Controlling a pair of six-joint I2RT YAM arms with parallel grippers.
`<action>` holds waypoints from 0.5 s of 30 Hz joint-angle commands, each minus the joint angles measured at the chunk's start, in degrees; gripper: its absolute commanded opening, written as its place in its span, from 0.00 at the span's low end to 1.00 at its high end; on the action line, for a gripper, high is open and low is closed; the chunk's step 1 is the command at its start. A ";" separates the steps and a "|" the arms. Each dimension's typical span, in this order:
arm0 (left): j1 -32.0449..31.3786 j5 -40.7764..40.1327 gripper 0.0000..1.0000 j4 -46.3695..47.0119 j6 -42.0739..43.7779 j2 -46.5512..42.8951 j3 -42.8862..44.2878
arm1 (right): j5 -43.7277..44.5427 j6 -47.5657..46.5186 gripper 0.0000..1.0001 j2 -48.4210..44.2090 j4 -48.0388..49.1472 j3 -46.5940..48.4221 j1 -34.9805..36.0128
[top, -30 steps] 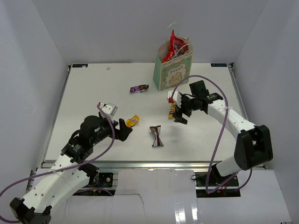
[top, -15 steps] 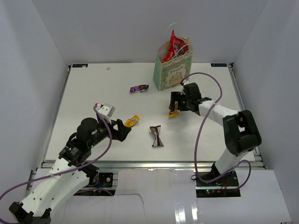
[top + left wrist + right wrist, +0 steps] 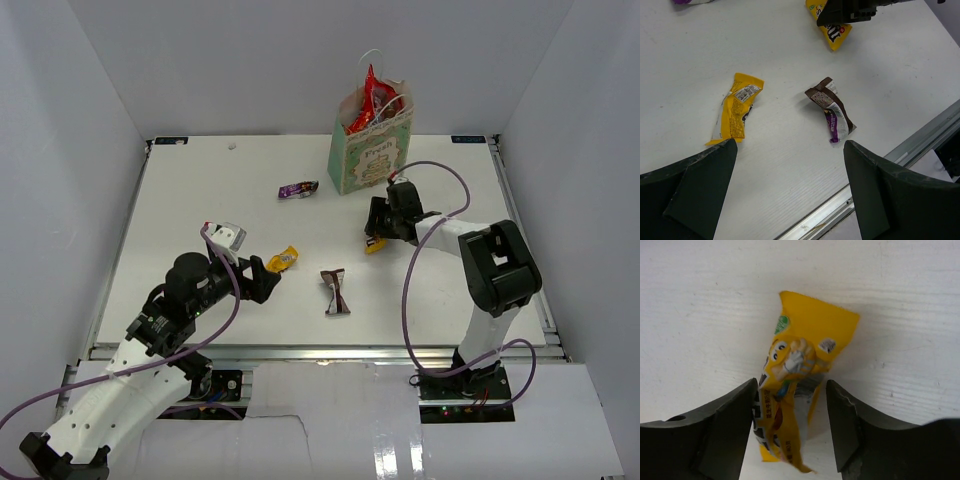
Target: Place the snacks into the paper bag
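Observation:
The mint-green paper bag [image 3: 369, 155] stands at the back with the red chip bag [image 3: 377, 100] sticking out of its top. My right gripper [image 3: 378, 232] is low over the table just in front of the bag. It is open, and a yellow candy packet [image 3: 801, 371] sits between its jaws [image 3: 791, 385], against the left finger only. My left gripper [image 3: 262, 280] is open and empty [image 3: 790, 145]. Before it lie the second yellow packet [image 3: 735, 112] and the brown-white bar wrapper [image 3: 832, 115]. The purple wrapper [image 3: 298, 189] lies left of the bag. The dark blue chip bag is out of view.
The table's front metal rail [image 3: 880, 170] runs close under my left gripper. White walls close in the table on three sides. The right arm's purple cable [image 3: 440, 200] loops above the table beside the bag.
My right arm has folded in and lowered its gripper to the yellow packet on the table in front of the bag. My left arm shifted slightly, then stayed still.

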 commanded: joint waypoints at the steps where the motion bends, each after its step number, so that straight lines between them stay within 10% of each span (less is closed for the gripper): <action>1: -0.14 0.33 0.98 0.80 0.35 -0.57 -0.15 | 1.35 -1.79 0.62 -4.07 3.15 -2.93 -0.22; 9: -0.14 1.12 0.98 0.89 0.44 -1.62 -0.15 | -2.95 -13.99 0.37 -14.43 7.10 -9.95 -0.13; 15: -0.14 1.56 0.98 1.15 0.53 -2.24 -0.15 | -28.77 -41.75 0.18 -25.77 6.42 -10.76 -0.13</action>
